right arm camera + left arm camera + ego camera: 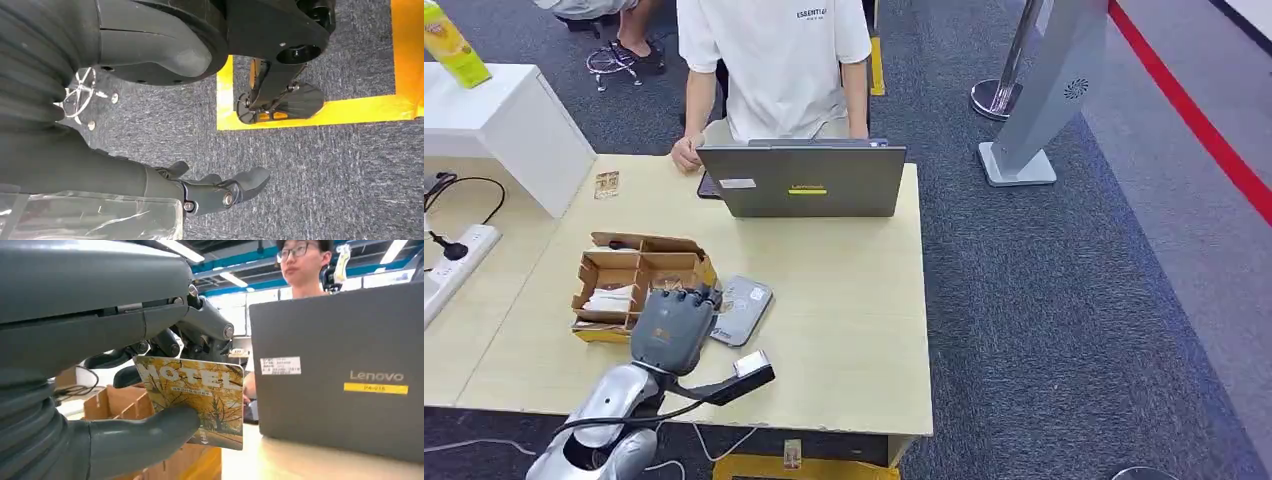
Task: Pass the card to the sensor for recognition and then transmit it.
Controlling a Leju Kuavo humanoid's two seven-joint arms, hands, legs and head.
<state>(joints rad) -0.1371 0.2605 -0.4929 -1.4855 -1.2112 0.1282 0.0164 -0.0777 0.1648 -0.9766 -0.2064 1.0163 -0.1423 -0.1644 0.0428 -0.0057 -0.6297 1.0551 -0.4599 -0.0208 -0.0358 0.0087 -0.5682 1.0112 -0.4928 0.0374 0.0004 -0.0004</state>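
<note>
Yellow-printed plastic, marked "MOTEL": one card (197, 400) is held in the left hand (674, 325), pinched between the thick thumb underneath and the darker fingers (165, 342) on top, as shown in the left wrist view. The hand is poised above the table (854, 300), between the cardboard box (634, 280) and the flat grey sensor pad (742, 310).

Handling, as judged: the card is thin, light, stiff and smooth-faced, so slipping is likely if the pinch is relaxed. It is held by one short edge, which leaves most of the face free for reading.

Right hand (220, 192): hung over the carpet, nothing held, fingers loosely apart.

Counts: one card held; one more small card (606, 184) noted far off on the table; one sensor pad; one box; one laptop (804, 180), with a person (774, 60) seated behind it.
</note>
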